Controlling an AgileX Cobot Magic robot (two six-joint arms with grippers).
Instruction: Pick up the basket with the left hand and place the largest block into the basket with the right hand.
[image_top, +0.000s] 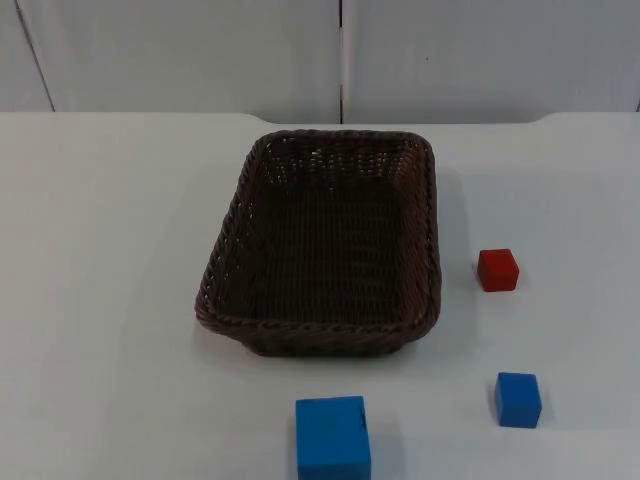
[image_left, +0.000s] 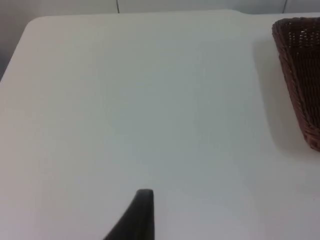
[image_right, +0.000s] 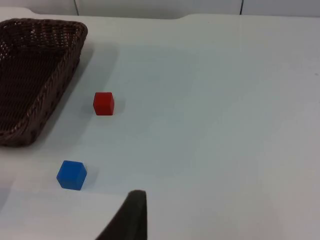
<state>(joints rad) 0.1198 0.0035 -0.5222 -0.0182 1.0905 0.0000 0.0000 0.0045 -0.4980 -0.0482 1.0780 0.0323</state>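
Right at the near edge of the white table (image_top: 110, 300) sits the large blue block (image_top: 333, 437), just in front of the basket (image_top: 322, 318) and the biggest of the three cubes. The basket is our landmark: a dark brown woven rectangular tray, sitting flat on the table, and there is nothing inside it, just bare weave down to the floor. To its right, near but apart from its wall, stands the small red block (image_top: 498, 270). In front of that and further right of the basket's near corner sits the small blue block (image_top: 518, 399), well apart from the large one. Behind the basket the table ends at the grey partition wall (image_top: 200, 50). The left gripper (image_left: 137, 215) waits over bare table to the left of the basket, a single dark fingertip showing; how far it is open I cannot tell, and it holds nothing visible. The right gripper (image_right: 131, 215) waits over the table to the right of the basket, on the near side of the small blue block; again its opening cannot be judged.
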